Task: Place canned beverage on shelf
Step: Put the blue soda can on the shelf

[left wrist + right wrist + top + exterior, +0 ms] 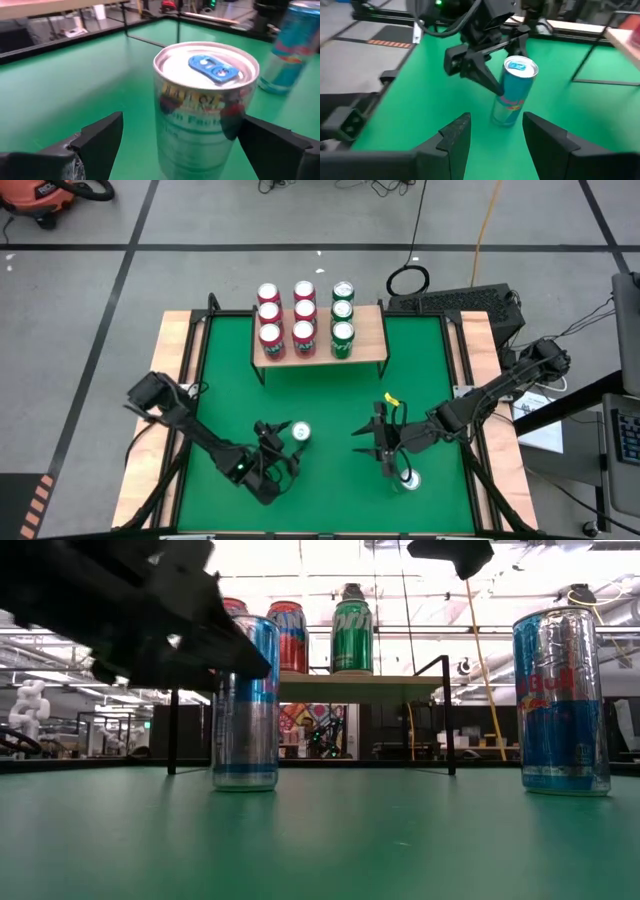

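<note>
the left gripper (200, 150) stands with its jaws spread wide on either side of a slim silver-and-blue can (205, 100), the dark fingers (100, 140) flanking the body but, as far as the left wrist view shows, not yet pressing it. the can stands upright on the green table (320, 400), left of centre near the front edge, its blue pull tab facing up. the right gripper (492, 145) is also open and holds nothing; it hovers over the table's front right part, turned toward the left arm's can, with a second slim can (408, 479) standing upright just beside it near the front edge.

at the back of the table the shelf (372, 332), a light-wood board on thin black legs, already carries nine cans in three columns: two red columns (285, 315) and one green column (343, 313). judged from this, the task is well along for those cans but not begun for the two still on the table; the left can has yet to be clamped, lifted, carried back and set down.

open board remains mainly on the shelf's right end, beside the green column, and it runs close to the edge. the green surface between the front cans and the shelf is bare, leaving a free path. the likely pinch points are the shelf's front lip and the standing cans, which a carried can could knock.
</note>
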You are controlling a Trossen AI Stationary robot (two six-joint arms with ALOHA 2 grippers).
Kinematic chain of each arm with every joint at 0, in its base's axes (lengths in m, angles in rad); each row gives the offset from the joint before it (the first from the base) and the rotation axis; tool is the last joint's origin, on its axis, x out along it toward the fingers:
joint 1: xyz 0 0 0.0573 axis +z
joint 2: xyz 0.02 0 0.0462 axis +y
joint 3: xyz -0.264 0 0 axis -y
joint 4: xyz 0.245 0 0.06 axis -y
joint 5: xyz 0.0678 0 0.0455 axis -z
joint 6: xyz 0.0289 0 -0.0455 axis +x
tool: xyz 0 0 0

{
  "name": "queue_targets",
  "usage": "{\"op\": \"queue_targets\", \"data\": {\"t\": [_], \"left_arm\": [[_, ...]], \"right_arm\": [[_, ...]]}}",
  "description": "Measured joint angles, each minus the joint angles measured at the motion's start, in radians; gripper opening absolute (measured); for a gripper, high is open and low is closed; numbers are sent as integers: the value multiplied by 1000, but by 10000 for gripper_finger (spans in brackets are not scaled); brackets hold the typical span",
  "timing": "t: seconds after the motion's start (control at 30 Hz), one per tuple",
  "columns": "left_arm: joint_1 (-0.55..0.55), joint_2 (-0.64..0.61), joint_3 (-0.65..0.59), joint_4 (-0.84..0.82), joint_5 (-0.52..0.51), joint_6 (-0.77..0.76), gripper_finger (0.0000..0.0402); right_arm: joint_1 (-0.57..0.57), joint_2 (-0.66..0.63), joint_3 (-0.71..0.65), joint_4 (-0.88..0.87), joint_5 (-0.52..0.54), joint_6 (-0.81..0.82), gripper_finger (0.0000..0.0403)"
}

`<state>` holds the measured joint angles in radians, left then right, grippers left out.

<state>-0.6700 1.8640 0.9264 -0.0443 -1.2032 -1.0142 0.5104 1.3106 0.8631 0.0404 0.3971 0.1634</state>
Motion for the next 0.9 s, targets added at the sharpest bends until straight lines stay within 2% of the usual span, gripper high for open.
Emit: {"op": "queue_targets", "data": {"t": [0.17,0.33,0.6,0.77,0.9], "left_arm": [[42,2,0,97,12,91,347],[66,2,0,208,113,242,294],[116,-2,0,353,210,516,215],[138,-72,-1,419,353,679,208],[154,-190,-1,446,542,859,220]], "right_arm": [[-5,0,0,4,27,-22,171],[-7,0,0,5,27,-22,171],[-7,0,0,8,26,-25,171],[-7,1,0,9,26,-4,171],[-7,1,0,24,26,11,171]]}}
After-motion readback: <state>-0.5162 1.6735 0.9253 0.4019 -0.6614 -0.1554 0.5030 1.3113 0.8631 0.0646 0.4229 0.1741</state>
